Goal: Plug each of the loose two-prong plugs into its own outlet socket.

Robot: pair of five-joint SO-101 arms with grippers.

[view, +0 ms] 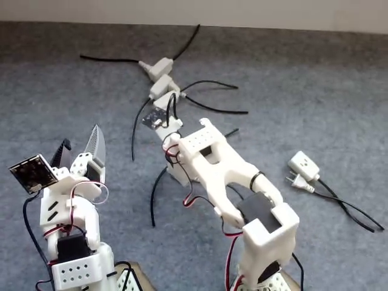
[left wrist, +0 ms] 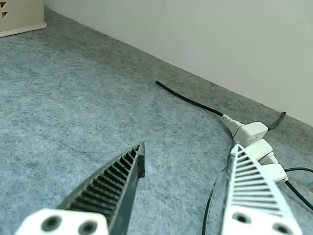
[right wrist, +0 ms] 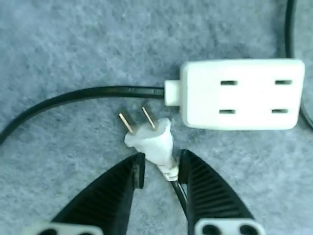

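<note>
White plug [right wrist: 149, 139] within part-open right end effector [right wrist: 161, 158]

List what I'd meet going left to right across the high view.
left gripper → chain of joined white sockets → lone white socket

A white two-prong plug [right wrist: 149, 139] lies flat on the grey carpet [right wrist: 58, 44], brass prongs bare, just beside a white outlet block [right wrist: 242, 95] whose four slots face up, empty. Toward the carpet's right edge a second plug [view: 301, 182] lies unplugged next to another outlet block [view: 304, 163] — its black cord trails right. Three white blocks [view: 162, 65] sit close together near the far edge.
</note>
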